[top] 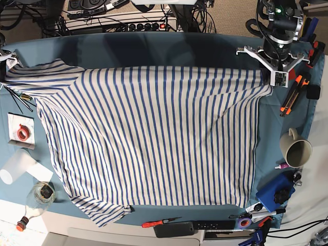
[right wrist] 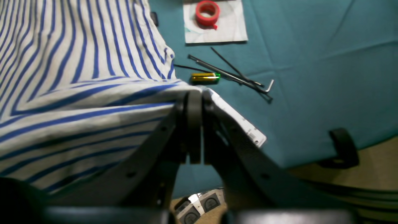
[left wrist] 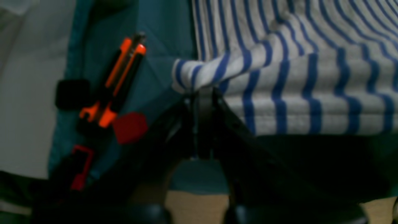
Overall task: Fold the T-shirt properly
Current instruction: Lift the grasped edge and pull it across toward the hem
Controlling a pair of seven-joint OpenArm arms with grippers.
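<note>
The T-shirt [top: 154, 138], white with thin blue stripes, lies spread wide over the teal table [top: 154, 48]. At the far right corner of the cloth, my left gripper [top: 275, 82] is shut on it. Up close, its jaws [left wrist: 202, 91] pinch a rolled fold of the T-shirt [left wrist: 311, 93], which is raised off the table. My right gripper [right wrist: 194, 93] is shut on the edge of the T-shirt [right wrist: 77, 102]. In the base view this gripper [top: 7, 62] shows only at the far left edge, at the shirt's other far corner.
An orange and black cutter [top: 289, 100], a mug [top: 297, 148] and a blue object [top: 277, 192] sit right of the shirt. On the left are red tape [right wrist: 207, 12], hex keys [right wrist: 236, 76], a battery [right wrist: 205, 77], a plastic cup [top: 15, 166] and a jar [top: 41, 192]. A screwdriver [top: 161, 223] and a remote [top: 192, 227] lie at the front edge.
</note>
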